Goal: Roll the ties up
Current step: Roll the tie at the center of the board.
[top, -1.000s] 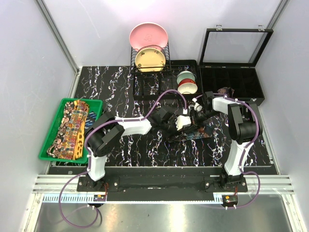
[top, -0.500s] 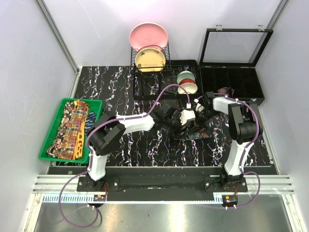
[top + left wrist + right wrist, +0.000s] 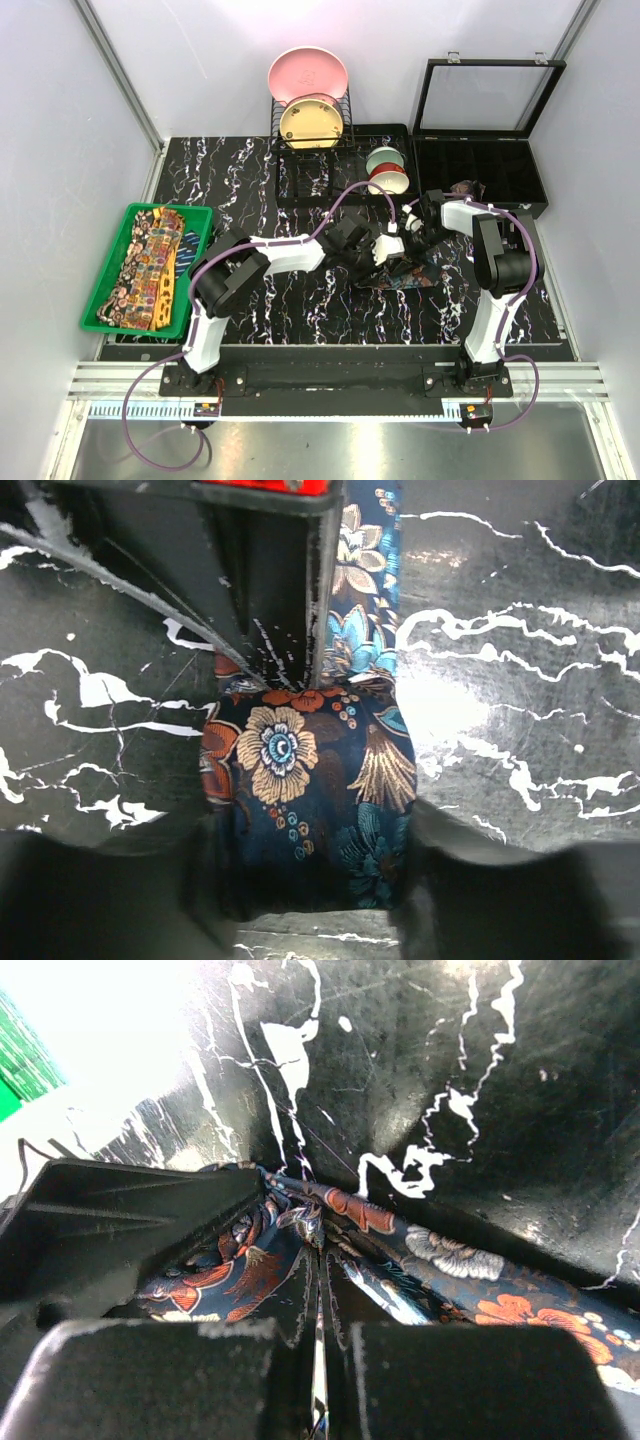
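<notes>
A: Where is the tie being worked?

B: The dark blue floral tie point(image 3: 405, 277) lies on the marble table point(image 3: 250, 190), right of centre, nearer the front edge. More ties point(image 3: 148, 262) fill a green tray point(image 3: 100, 290) at the left edge.

A: And the pincers?

B: The left gripper point(image 3: 310, 900) straddles the folded tie, fingers spread. The right gripper point(image 3: 320, 1360) has its fingers pressed together, pinching the bunched fabric.

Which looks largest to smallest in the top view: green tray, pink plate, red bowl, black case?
1. black case
2. green tray
3. pink plate, though raised on its rack, nearer the camera
4. red bowl
</notes>
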